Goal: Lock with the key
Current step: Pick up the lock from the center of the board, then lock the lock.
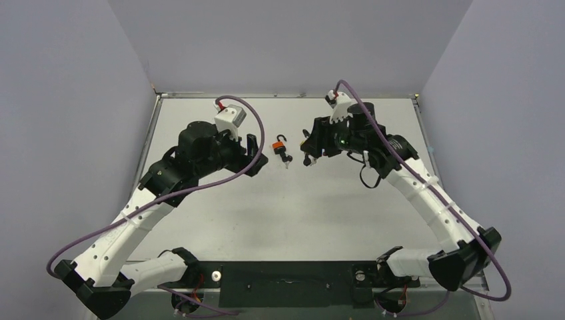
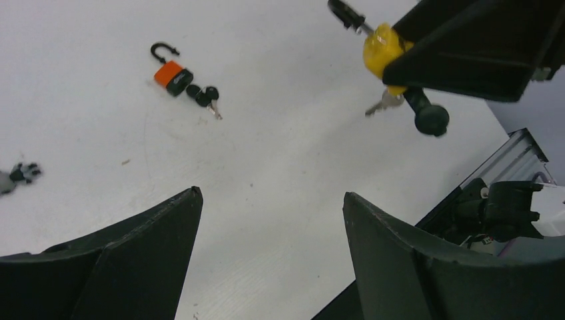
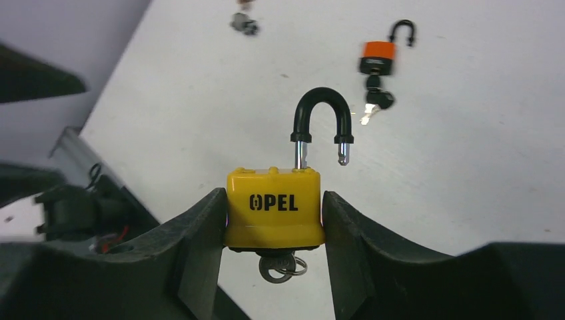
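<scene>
- Padlock body, yellow [image 3: 274,210], sits clamped between the two fingers of the right gripper [image 3: 273,197], upright, with its black shackle [image 3: 323,110] raised open above the fingertips.
- Its key [image 3: 280,267] hangs below the fingertips and is half hidden behind the lock's underside. How deep it sits cannot be told.
- The left gripper [image 2: 272,195] has its fingers spread wide and holds nothing.
- An orange padlock [image 3: 378,57], shackle open, lies on the table [image 3: 466,167] well beyond both sets of fingers, with a key bunch [image 3: 376,100] touching its base.
- A small grey-black object [image 2: 16,175] lies far left of the left fingers, cut off by the frame and too blurred to identify.
</scene>
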Robot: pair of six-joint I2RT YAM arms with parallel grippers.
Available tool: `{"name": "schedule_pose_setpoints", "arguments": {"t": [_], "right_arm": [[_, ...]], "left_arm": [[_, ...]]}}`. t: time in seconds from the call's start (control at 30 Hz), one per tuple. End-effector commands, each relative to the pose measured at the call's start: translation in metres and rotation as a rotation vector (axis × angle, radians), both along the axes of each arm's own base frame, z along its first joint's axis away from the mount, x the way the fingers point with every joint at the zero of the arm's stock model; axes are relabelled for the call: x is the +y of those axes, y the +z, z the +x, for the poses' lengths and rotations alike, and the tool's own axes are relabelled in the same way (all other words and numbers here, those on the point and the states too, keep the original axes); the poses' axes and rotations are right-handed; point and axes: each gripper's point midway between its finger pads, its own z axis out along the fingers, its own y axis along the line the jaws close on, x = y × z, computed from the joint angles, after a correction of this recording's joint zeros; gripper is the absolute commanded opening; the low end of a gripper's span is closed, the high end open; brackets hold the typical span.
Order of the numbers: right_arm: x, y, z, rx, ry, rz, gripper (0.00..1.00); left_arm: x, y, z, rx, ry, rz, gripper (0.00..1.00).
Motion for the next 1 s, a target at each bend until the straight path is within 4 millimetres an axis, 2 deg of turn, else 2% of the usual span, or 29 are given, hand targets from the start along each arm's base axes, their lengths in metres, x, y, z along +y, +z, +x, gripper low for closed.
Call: {"name": "schedule_pose_setpoints", "arguments": {"t": [0.0, 0.03, 0.13, 0.2, 0.43, 0.5, 0.53, 0.57, 0.6, 0.73, 0.97], "right_arm": [[0.03, 0.041, -0.063, 0.035, 0.201, 0.219, 0.04], [0.032, 0.043, -0.072, 0.046, 0.223, 0.241, 0.04], [0.036, 0.07, -0.103, 0.052, 0.302, 0.352, 0.04], [0.036, 0.086, -0.119, 0.05, 0.339, 0.398, 0.03], [0.032, 0.146, -0.167, 0.031, 0.464, 0.598, 0.03], [0.032, 0.159, -0.176, 0.04, 0.487, 0.65, 0.02], [0.034, 0.16, -0.18, 0.052, 0.499, 0.67, 0.02], [0.034, 0.174, -0.186, 0.044, 0.523, 0.723, 0.02], [0.036, 0.179, -0.19, 0.028, 0.546, 0.75, 0.02], [0.038, 0.186, -0.201, 0.052, 0.571, 0.77, 0.02], [0.038, 0.207, -0.214, 0.016, 0.6, 0.804, 0.02]], "left_arm": [[-0.022, 0.101, -0.003, -0.34, -0.173, -0.179, 0.76], [-0.028, 0.109, -0.011, -0.364, -0.229, -0.198, 0.76], [-0.034, 0.137, -0.03, -0.48, -0.346, -0.246, 0.76], [-0.038, 0.146, -0.043, -0.516, -0.421, -0.269, 0.76], [-0.052, 0.157, -0.089, -0.51, -0.693, -0.332, 0.74], [-0.051, 0.16, -0.098, -0.517, -0.733, -0.343, 0.73], [-0.05, 0.161, -0.102, -0.517, -0.749, -0.346, 0.72], [-0.049, 0.163, -0.104, -0.522, -0.755, -0.345, 0.72], [-0.049, 0.164, -0.106, -0.522, -0.768, -0.346, 0.72], [-0.049, 0.172, -0.11, -0.523, -0.816, -0.357, 0.72], [-0.055, 0.172, -0.123, -0.452, -0.95, -0.398, 0.71]]}}
